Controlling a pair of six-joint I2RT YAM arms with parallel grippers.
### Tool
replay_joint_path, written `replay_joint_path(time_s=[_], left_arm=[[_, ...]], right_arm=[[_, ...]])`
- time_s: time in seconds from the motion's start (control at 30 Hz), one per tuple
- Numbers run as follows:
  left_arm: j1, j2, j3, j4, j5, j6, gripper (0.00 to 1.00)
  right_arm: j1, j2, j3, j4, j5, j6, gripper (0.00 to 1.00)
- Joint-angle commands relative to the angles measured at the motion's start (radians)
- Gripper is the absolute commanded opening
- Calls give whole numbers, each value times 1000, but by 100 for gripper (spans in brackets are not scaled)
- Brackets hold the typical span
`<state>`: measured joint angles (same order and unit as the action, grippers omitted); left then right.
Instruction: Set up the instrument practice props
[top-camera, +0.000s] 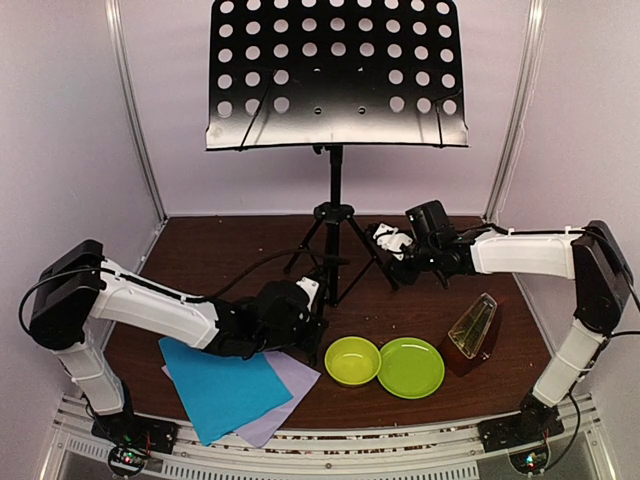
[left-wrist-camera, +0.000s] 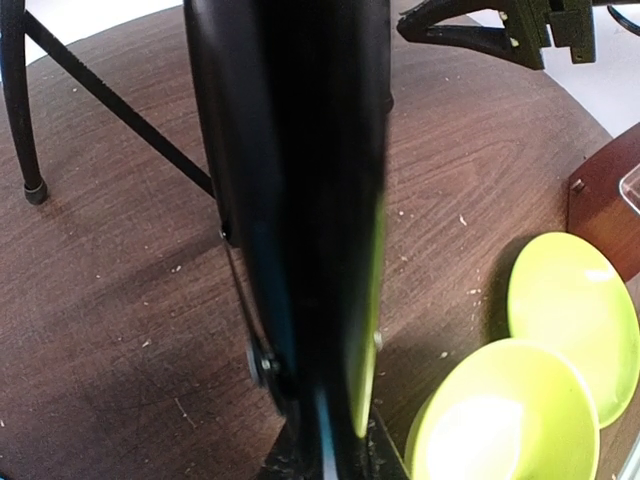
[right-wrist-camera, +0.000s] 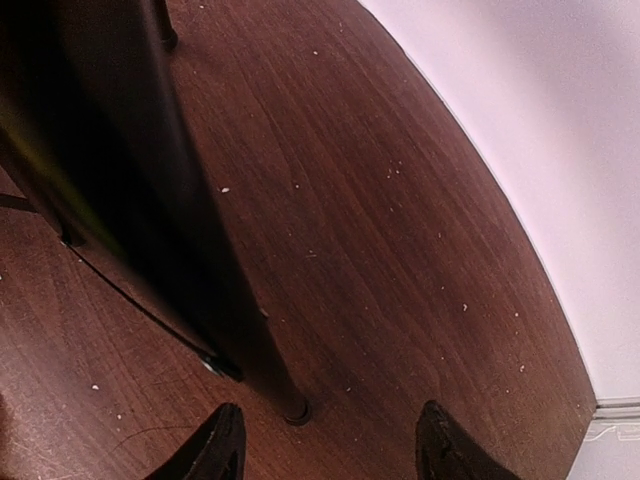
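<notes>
The black perforated music stand (top-camera: 336, 75) stands at the back centre on tripod legs (top-camera: 334, 250). My left gripper (top-camera: 318, 308) sits at the front leg; in the left wrist view that leg (left-wrist-camera: 300, 200) fills the space between the jaws, which are closed against it (left-wrist-camera: 335, 465). My right gripper (top-camera: 399, 264) is open at the right leg; its foot (right-wrist-camera: 297, 410) lies between the spread fingertips (right-wrist-camera: 226, 445). A cyan sheet (top-camera: 222, 385) lies over a lilac sheet (top-camera: 290, 385) at the front left. The brown pyramid metronome (top-camera: 472, 330) stands at the right.
A lime-green bowl (top-camera: 352, 360) and a lime-green plate (top-camera: 411, 367) sit side by side at the front centre, also in the left wrist view, bowl (left-wrist-camera: 510, 420) and plate (left-wrist-camera: 572, 310). Pale walls enclose the wooden table (top-camera: 200, 260) on three sides.
</notes>
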<state>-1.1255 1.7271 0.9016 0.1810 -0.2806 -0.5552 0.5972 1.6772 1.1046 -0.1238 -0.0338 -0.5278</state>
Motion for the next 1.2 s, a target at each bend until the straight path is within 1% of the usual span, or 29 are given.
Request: replay_joint_path(time_s=[0.0, 0.17, 0.27, 0.43, 0.5, 0.6, 0.67, 0.7, 0.8, 0.87, 0.93, 1.0, 1.07, 1.13, 1.17], left_arm=[[16, -31, -54, -92, 53, 119, 17], [18, -87, -55, -106, 56, 163, 47], [19, -144, -64, -108, 70, 177, 67], [33, -256, -138, -95, 71, 146, 96], [48, -305, -180, -93, 73, 117, 98], [87, -383, -244, -109, 72, 66, 98], [124, -441, -293, -108, 91, 39, 98], [142, -477, -315, -107, 97, 29, 98], [185, -596, -356, -150, 67, 13, 98], [201, -680, -363, -208, 2, -8, 98], [207, -750, -355, -306, -120, -99, 98], [214, -817, -369, -357, -183, -139, 98], [228, -865, -386, -389, -195, -151, 98], [270, -884, -386, -453, -160, -174, 98], [302, -885, -383, -480, -117, -182, 98]], right_arm=[[19, -19, 4, -39, -47, -5, 59], [22, -79, -6, -36, 10, 62, 60], [25, -126, -29, -30, 7, 119, 61], [29, -215, -82, -36, 17, 209, 64], [29, -270, -110, -24, 25, 273, 69], [29, -339, -155, 6, -3, 399, 80], [32, -367, -155, -24, -51, 433, 88], [40, -389, -162, -30, -50, 440, 90], [64, -483, -214, 0, 32, 444, 92], [68, -555, -244, 20, 81, 448, 99], [67, -634, -292, 60, 87, 461, 100], [65, -712, -369, 198, 152, 537, 100], [63, -790, -423, 239, 242, 689, 100], [49, -841, -473, 283, 167, 751, 100], [44, -844, -464, 250, 125, 794, 100]])
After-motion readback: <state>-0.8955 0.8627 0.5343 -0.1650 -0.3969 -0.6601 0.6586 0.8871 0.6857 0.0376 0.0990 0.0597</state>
